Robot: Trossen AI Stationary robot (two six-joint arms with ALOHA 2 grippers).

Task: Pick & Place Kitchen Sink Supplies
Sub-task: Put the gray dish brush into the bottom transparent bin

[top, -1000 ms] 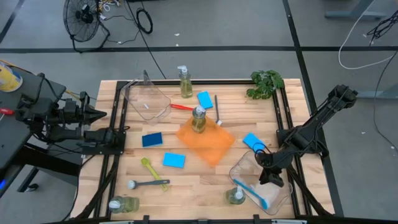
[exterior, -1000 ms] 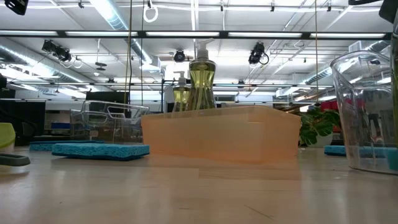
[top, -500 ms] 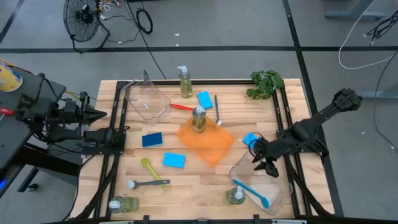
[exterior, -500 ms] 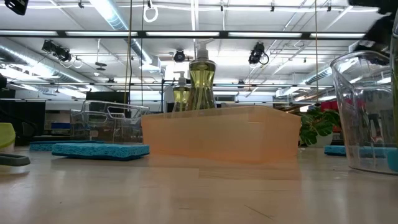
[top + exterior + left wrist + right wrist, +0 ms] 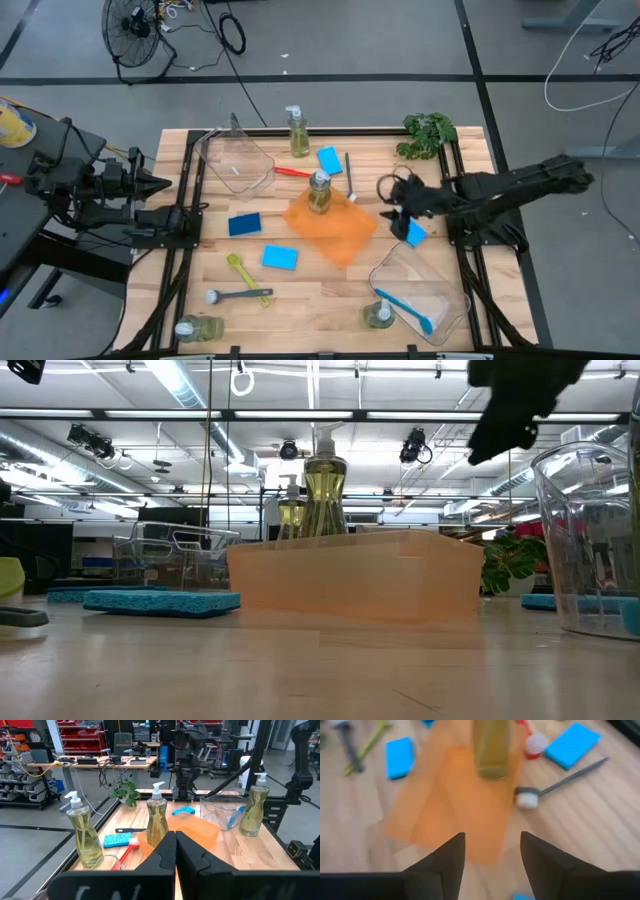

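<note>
The right arm stretches low across the table from its right-edge mount, forearm nearly level. Its right gripper (image 5: 392, 200) hangs above the tabletop with both dark fingers (image 5: 445, 865) parted and nothing between them. The left arm sits folded at its own mount off the table's left edge, the left gripper (image 5: 175, 851) pointing inward, fingers pressed tip to tip.

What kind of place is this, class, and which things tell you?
Probably a robotics lab or workshop, not a kitchen: a wooden table on a bare grey floor, a floor fan, and red parts bins on shelves behind.
</note>
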